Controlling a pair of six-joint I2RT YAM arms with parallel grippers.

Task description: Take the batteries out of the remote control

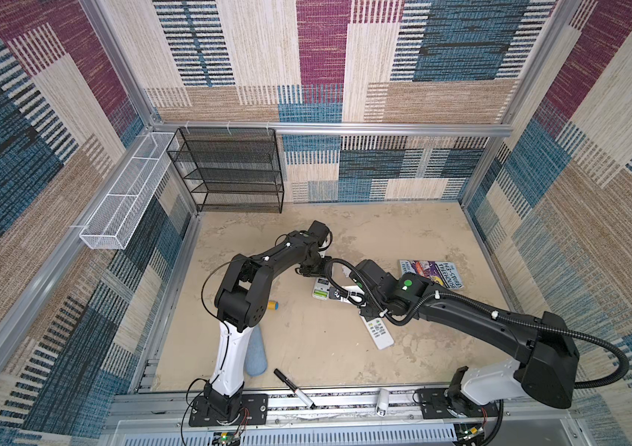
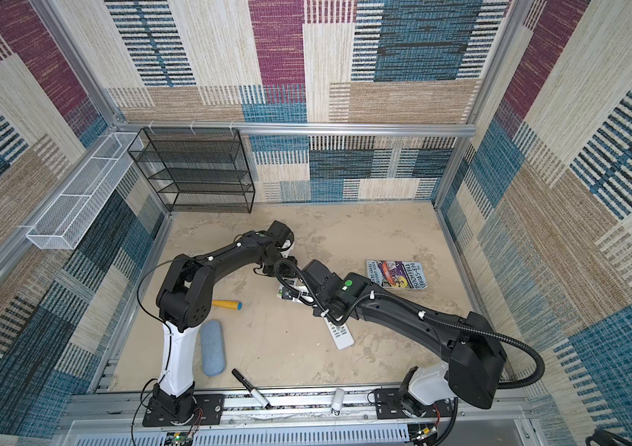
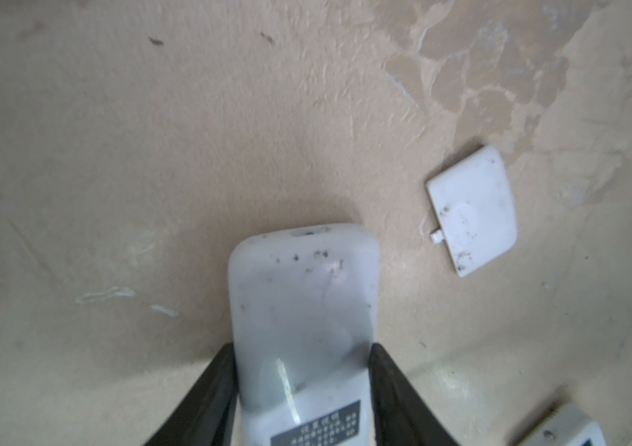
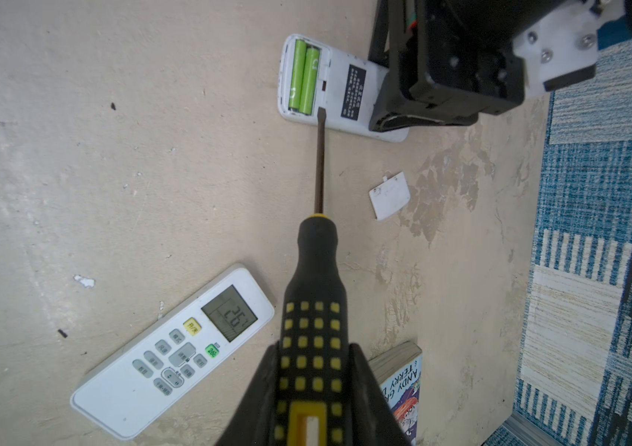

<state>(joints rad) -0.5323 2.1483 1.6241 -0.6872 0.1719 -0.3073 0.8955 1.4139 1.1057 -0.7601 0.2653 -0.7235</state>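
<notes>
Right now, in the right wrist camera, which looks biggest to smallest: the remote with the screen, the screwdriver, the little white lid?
1. Remote with the screen and screwdriver: they look about alike. The screwdriver sits right by the camera, so I won't rank these two.
2. Little white lid: clearly the smallest.

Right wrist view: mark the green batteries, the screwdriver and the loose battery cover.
green batteries (image 4: 304, 77), right wrist view, mid-length of the pair.
screwdriver (image 4: 316, 293), right wrist view, black-and-yellow handle.
battery cover (image 4: 389, 196), right wrist view, centre of the white panel.
</notes>
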